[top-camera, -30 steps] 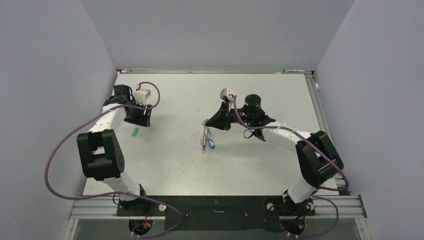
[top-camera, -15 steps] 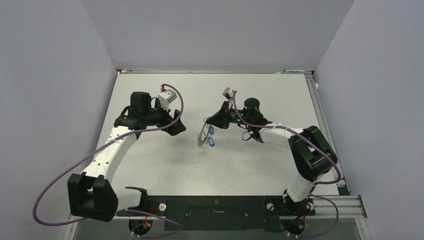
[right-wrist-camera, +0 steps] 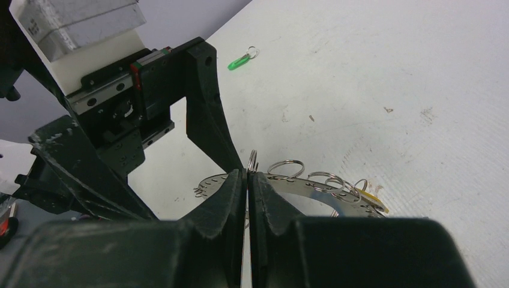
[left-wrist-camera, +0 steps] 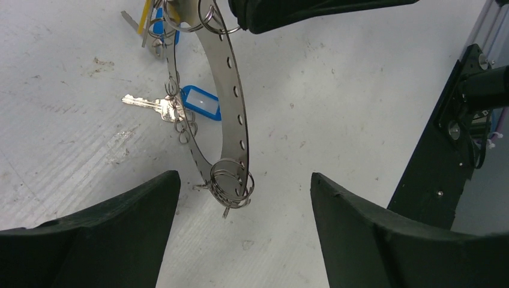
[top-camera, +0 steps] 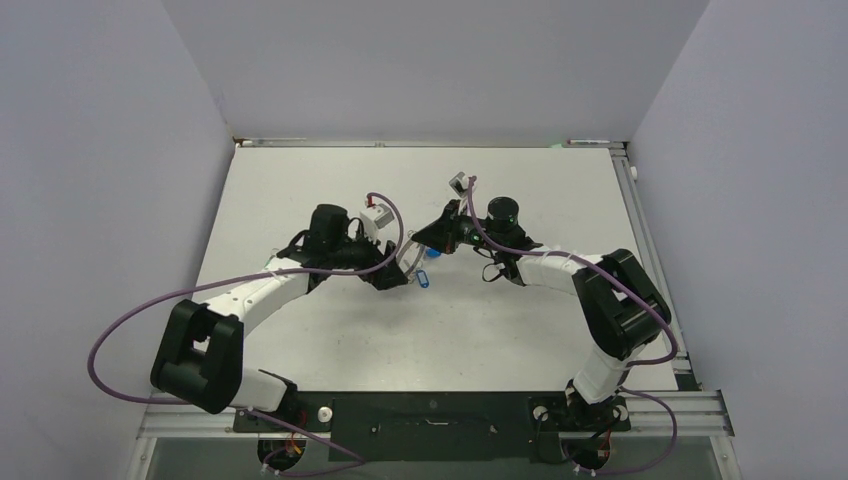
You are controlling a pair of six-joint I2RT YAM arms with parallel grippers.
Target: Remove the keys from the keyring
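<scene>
The keyring [left-wrist-camera: 233, 78] is a thin silver perforated band bent into a loop, and it hangs from my right gripper [right-wrist-camera: 247, 174], which is shut on its upper edge. Small split rings [left-wrist-camera: 231, 183] cluster at its low end. A silver key [left-wrist-camera: 144, 102] with a blue tag [left-wrist-camera: 201, 104] dangles from the band just above the table. A yellow tag [right-wrist-camera: 376, 204] shows at the band's far side. My left gripper [left-wrist-camera: 243, 180] is open, its fingers [left-wrist-camera: 96, 240] standing on either side of the ring's low end without touching it. From above, the two grippers [top-camera: 394, 272] [top-camera: 430, 236] meet at mid-table.
A loose green tag [right-wrist-camera: 242, 59] lies on the table to the left, apart from the ring. The white tabletop [top-camera: 520, 330] is walled on three sides. The right arm's black base plate [left-wrist-camera: 444, 138] stands at the right of the left wrist view.
My left arm has swung from the far left of the table to the centre, opened wide, and now straddles the keyring's low end. The right gripper stayed shut, shifting the ring slightly.
</scene>
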